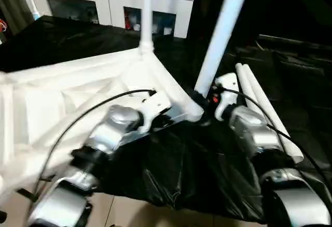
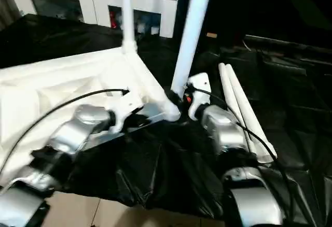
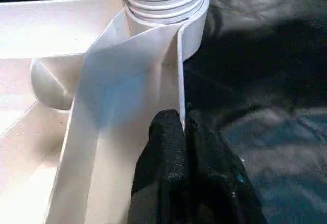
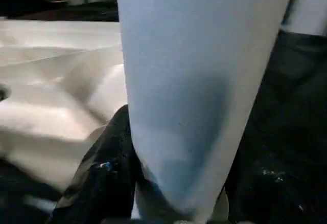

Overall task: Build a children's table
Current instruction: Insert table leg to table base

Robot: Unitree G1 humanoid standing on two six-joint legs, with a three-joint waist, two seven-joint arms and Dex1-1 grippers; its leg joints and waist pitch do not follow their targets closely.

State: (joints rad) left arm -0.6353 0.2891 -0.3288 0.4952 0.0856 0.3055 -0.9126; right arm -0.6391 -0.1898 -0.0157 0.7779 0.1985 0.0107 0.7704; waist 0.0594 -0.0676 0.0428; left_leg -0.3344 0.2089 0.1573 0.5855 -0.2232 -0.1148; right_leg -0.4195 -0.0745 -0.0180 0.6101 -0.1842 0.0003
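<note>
Black plastic sheeting (image 1: 207,175) is covering the work surface where the children's table (image 1: 62,97) is lying upside down, one leg (image 1: 147,9) already standing in a far corner. The left gripper (image 3: 184,132) is pinching the tabletop's rim shut; the right gripper (image 1: 205,100) is clasping a second leg (image 1: 223,30) low at the near socket. The light, stiff, smooth tube looks best held near its base.

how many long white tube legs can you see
4: one long white tube leg stands in the far corner, one is gripped by the right gripper, two lie on the black sheet.
</note>
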